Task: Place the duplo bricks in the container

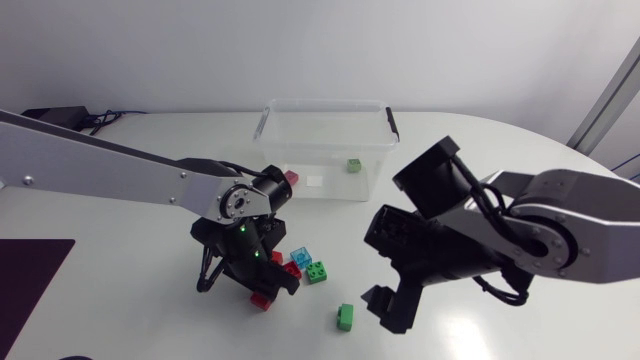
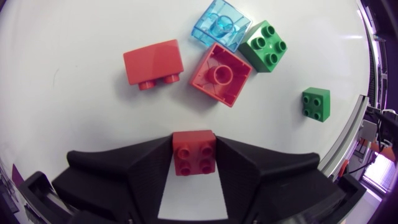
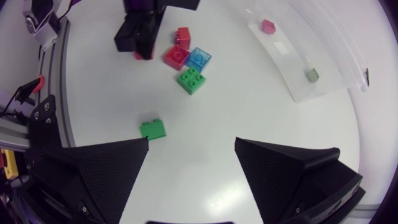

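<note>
My left gripper (image 2: pixel 194 138) points down at the table, shut on a red duplo brick (image 2: pixel 194 152) with studs up, one finger on each side. Just ahead of it lie a red brick on its side (image 2: pixel 152 62), an upturned red brick (image 2: pixel 220 73), a clear blue brick (image 2: pixel 221 23) and a green brick (image 2: pixel 267 45). The clear container (image 1: pixel 325 110) stands at the back with a green brick (image 1: pixel 354 165) inside and a pink-red brick (image 1: pixel 291 177) at its near-left corner. My right gripper (image 3: pixel 191 168) hangs open with nothing in it, close to a lone green brick (image 3: pixel 153 129).
A dark mat (image 1: pixel 30 275) lies at the table's front left. The container's lid clips (image 1: pixel 392 122) are dark. My right arm (image 1: pixel 520 235) takes up the table's right side.
</note>
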